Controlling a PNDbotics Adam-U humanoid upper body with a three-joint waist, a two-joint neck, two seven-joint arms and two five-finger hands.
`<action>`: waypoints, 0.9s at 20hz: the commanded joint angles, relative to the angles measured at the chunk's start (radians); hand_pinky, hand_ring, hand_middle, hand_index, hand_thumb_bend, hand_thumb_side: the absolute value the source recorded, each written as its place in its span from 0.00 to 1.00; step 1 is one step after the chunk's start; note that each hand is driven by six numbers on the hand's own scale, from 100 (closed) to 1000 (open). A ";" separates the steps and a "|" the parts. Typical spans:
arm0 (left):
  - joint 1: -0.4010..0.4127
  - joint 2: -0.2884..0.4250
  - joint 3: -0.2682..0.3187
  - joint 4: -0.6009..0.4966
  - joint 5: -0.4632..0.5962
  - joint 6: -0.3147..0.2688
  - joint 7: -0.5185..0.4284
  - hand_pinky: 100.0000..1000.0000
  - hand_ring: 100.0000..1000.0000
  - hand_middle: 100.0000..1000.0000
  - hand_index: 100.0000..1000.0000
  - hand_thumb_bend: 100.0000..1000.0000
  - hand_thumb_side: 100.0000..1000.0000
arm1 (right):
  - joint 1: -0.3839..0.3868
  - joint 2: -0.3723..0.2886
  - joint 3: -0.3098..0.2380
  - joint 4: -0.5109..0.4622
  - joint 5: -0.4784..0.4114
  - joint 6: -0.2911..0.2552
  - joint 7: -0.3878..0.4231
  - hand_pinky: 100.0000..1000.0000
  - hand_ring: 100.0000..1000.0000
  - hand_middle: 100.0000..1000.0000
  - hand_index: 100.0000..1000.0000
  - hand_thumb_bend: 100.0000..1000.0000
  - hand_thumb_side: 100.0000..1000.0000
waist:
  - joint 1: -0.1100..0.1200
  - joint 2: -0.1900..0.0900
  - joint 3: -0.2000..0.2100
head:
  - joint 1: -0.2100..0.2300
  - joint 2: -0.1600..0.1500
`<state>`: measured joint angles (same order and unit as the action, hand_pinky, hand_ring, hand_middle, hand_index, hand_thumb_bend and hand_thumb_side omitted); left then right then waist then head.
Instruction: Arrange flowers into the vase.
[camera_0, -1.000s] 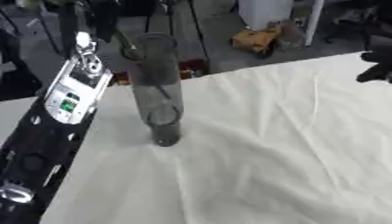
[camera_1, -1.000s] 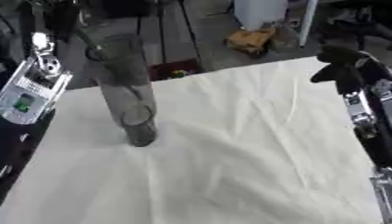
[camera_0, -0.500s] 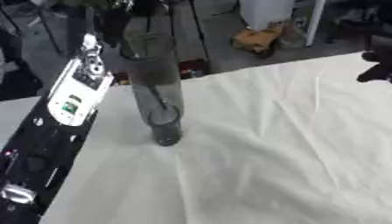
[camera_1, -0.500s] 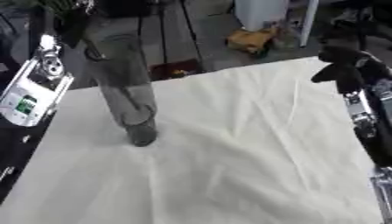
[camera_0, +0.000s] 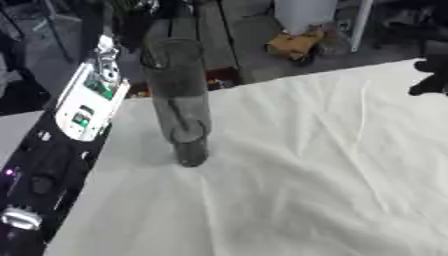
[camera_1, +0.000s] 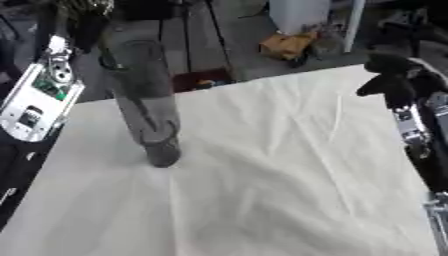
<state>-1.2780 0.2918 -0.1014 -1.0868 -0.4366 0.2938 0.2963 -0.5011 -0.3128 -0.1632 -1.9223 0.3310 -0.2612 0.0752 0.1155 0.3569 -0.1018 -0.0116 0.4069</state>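
Left eye view is showing a tall glass vase standing upright on a wrinkled white cloth. Right of the vase, the right hand is hovering with fingers spread open, holding nothing. Left hand above the vase: cannot tell. Behind the vase, grey floor is holding a yellow object.

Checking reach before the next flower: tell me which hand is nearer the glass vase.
Left. The left hand is up behind the glass vase, close by its rim. The right hand hangs over the far right edge of the white cloth, well apart from the vase.
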 joint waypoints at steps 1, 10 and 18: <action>-0.028 0.034 -0.001 -0.011 -0.018 0.000 -0.030 0.40 0.69 0.73 0.71 0.00 0.81 | -0.009 -0.014 -0.007 -0.022 -0.002 0.002 -0.003 0.65 0.82 0.48 0.85 0.07 1.00 | -0.005 -0.032 0.002 | -0.001 -0.008; -0.018 0.038 -0.013 -0.004 -0.069 -0.007 -0.147 0.50 0.77 0.84 0.90 0.00 0.92 | -0.006 -0.013 -0.010 -0.025 -0.003 0.004 -0.006 0.65 0.82 0.48 0.85 0.07 1.00 | -0.003 -0.031 0.003 | -0.008 -0.010; -0.013 0.046 -0.010 -0.013 -0.108 -0.023 -0.235 0.55 0.80 0.90 1.00 0.00 1.00 | -0.004 -0.012 -0.012 -0.027 -0.002 0.005 -0.007 0.65 0.82 0.48 0.85 0.07 1.00 | -0.003 -0.033 0.006 | -0.013 -0.014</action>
<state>-1.2736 0.3004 -0.1193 -1.0806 -0.5369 0.2728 0.0712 -0.4958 -0.3127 -0.1674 -1.9275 0.3310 -0.2575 0.0717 0.1194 0.3564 -0.0978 -0.0210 0.4047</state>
